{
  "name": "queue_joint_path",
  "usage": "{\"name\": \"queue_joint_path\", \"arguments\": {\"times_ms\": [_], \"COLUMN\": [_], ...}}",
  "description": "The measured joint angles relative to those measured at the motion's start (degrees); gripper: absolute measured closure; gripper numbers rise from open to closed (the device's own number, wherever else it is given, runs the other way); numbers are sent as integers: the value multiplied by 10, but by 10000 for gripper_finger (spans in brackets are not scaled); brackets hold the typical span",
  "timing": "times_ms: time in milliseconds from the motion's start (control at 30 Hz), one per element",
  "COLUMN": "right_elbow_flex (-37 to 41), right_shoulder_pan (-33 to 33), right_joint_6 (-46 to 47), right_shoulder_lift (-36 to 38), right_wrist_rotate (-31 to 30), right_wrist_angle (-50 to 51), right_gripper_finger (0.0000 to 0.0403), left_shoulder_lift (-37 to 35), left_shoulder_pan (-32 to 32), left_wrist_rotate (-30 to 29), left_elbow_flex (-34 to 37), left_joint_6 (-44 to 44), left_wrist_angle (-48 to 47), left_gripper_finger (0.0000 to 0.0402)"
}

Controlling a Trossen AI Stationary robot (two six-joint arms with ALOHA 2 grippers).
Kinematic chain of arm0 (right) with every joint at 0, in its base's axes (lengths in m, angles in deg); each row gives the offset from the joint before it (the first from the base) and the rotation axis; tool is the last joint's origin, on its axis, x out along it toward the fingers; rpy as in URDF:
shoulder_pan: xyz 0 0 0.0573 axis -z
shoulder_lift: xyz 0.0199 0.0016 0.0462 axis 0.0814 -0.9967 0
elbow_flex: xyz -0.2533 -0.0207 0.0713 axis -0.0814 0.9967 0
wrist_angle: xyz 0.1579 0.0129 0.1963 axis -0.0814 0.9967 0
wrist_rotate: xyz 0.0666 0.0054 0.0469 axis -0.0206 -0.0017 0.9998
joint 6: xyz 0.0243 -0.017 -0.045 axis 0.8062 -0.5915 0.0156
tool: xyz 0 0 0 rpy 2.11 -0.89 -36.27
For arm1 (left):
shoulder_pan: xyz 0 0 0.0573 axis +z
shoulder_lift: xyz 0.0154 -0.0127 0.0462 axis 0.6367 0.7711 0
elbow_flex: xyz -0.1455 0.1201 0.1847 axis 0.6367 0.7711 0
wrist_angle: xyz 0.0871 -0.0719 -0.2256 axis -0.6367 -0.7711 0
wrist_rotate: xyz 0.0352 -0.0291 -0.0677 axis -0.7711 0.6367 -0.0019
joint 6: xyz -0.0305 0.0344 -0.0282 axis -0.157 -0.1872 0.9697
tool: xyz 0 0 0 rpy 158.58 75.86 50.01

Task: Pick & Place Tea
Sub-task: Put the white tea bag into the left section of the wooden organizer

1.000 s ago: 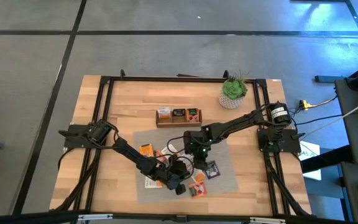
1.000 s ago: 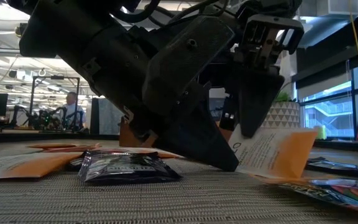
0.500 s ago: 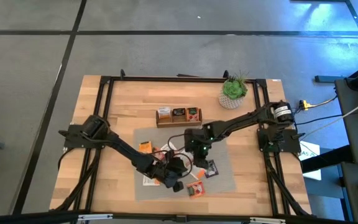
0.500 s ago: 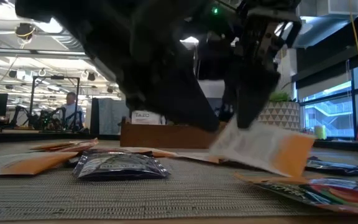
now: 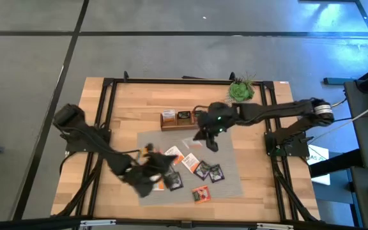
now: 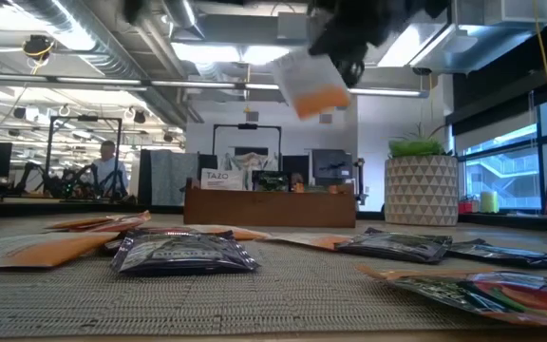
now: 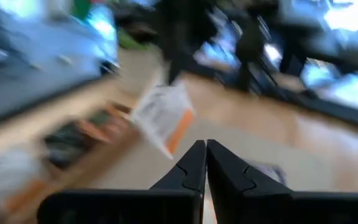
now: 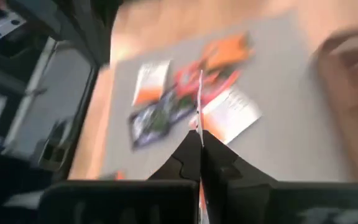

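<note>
Sachet [image 6: 310, 84], white and orange, hangs in the air pinched in the closed right claw [image 5: 211, 142], near the wooden tray [image 5: 183, 119]. The left claw [image 7: 206, 163] is closed on nothing, high over the grey mat [image 5: 229, 182], where the other sachets [image 5: 201, 170] lie scattered.

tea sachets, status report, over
Right gripper shut on white-orange sachet, lifted near tray. Left gripper shut, empty. Other sachets on mat.
</note>
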State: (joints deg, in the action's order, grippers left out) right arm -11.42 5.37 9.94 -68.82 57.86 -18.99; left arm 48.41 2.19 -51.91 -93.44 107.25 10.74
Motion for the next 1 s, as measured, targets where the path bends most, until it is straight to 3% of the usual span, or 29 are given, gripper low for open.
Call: {"name": "queue_joint_path", "arguments": {"times_ms": [67, 133, 300, 533, 767, 1000], "right_elbow_flex": [0, 0, 0, 0, 0, 0], "right_shoulder_pan": [5, 12, 31, 77, 128, 159], "right_joint_6": [4, 7, 17, 22, 18, -11], "right_shoulder_lift": [15, 19, 12, -36, -155, -252], "right_wrist_rotate": [-15, -18, -23, -24, -25, -25], "right_wrist_angle": [-25, -68, -142, -226, -370, -439], "right_gripper_finger": [399, 399, 400, 400, 400, 400], "left_shoulder_lift": [-38, -69, -116, -177, -272, -333], "left_shoulder_pan": [-22, -29, -8, 14, 20, 20], "left_wrist_rotate": [-62, -75, 14, 44, 60, 63], "left_elbow_flex": [29, 56, 90, 96, 96, 95], "left_joint_6": [18, 50, 62, -48, -185, -268], "left_wrist_angle": [3, 6, 8, 8, -6, -28], "left_gripper_finger": [393, 393, 391, 393, 391, 392]}}
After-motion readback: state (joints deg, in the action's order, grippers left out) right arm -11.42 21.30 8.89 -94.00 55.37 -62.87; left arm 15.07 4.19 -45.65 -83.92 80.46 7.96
